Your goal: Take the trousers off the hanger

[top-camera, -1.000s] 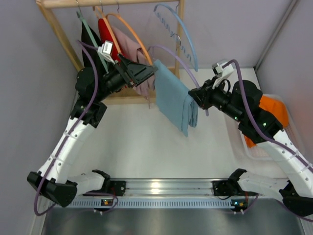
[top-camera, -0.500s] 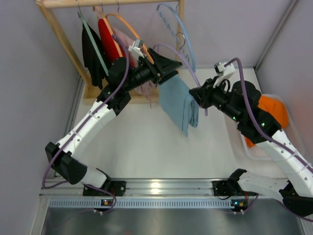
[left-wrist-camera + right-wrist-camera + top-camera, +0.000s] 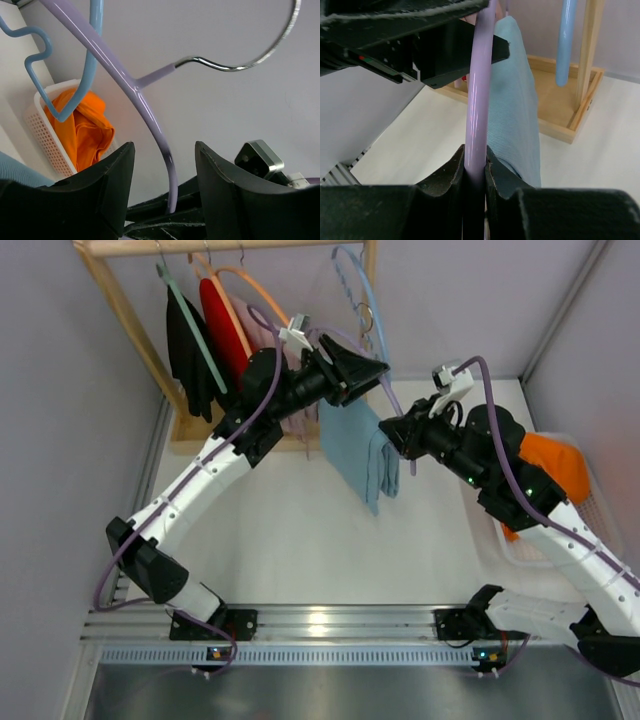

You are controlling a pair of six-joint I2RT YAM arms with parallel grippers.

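Note:
The light blue trousers hang folded over the lavender hanger, which is held in the air right of the rack. My right gripper is shut on the hanger's bar, with the trousers draped just beyond its fingers. My left gripper is open at the hanger's top. In the left wrist view the lavender arm runs down between its spread fingers without touching them. The metal hook curves free above, and a corner of the trousers shows at lower left.
A wooden rack at the back left holds black, red and pink garments on hangers. A pale blue hanger hangs on its right end, close behind the left gripper. A white basket with orange cloth stands at the right.
My left arm has swung right, from beside the trousers to the hanger's top, with its open jaws now astride the lavender arm. The right gripper, hanger and trousers shifted slightly left.

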